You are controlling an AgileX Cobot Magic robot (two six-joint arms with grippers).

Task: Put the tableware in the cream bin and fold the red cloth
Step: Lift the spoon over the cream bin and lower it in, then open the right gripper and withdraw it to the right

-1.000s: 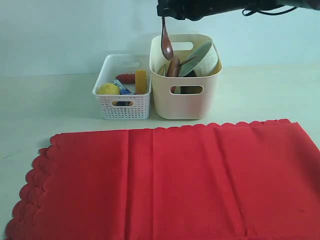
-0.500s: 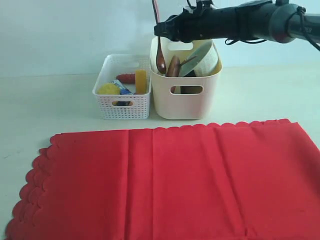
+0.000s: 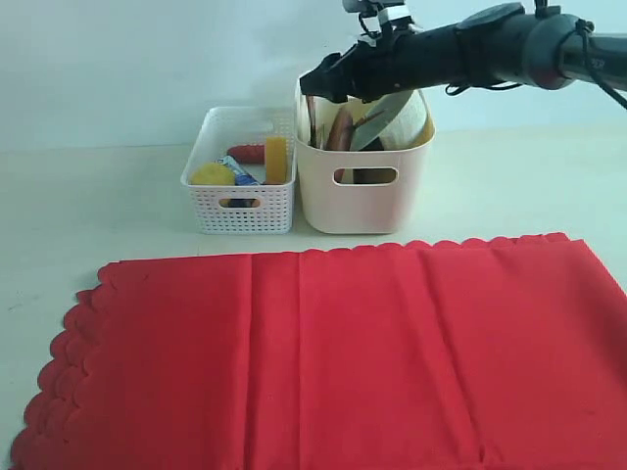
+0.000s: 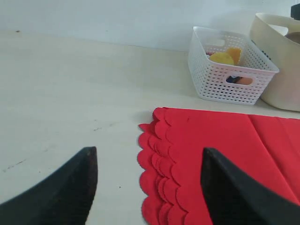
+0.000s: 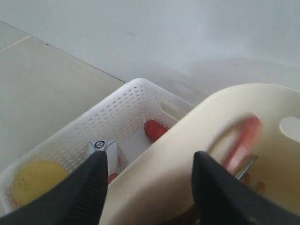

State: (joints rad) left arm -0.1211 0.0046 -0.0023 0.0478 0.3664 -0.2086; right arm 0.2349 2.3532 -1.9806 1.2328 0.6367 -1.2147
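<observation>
The cream bin (image 3: 362,191) stands at the back with tableware inside: a pale bowl (image 3: 407,113), a brown plate (image 3: 340,132) and a dark wooden spoon (image 3: 312,119) against its left wall. In the right wrist view the spoon (image 5: 241,140) is a reddish blur inside the bin (image 5: 187,154). My right gripper (image 3: 323,83) hangs open just above the bin's left rim, with nothing between its fingers (image 5: 147,154). The red cloth (image 3: 333,352) lies flat across the front. My left gripper (image 4: 149,151) is open above the cloth's scalloped left edge (image 4: 220,154); the exterior view does not show it.
A white perforated basket (image 3: 240,201) stands touching the bin's left side, holding a lemon (image 3: 212,174), cheese (image 3: 277,159), a sausage (image 3: 247,152) and a carton (image 5: 105,152). Bare pale tabletop (image 4: 70,93) lies left of the cloth.
My right gripper came down to the bin's left rim and opened. The spoon that hung from it has dropped into the cream bin. The left gripper has not moved.
</observation>
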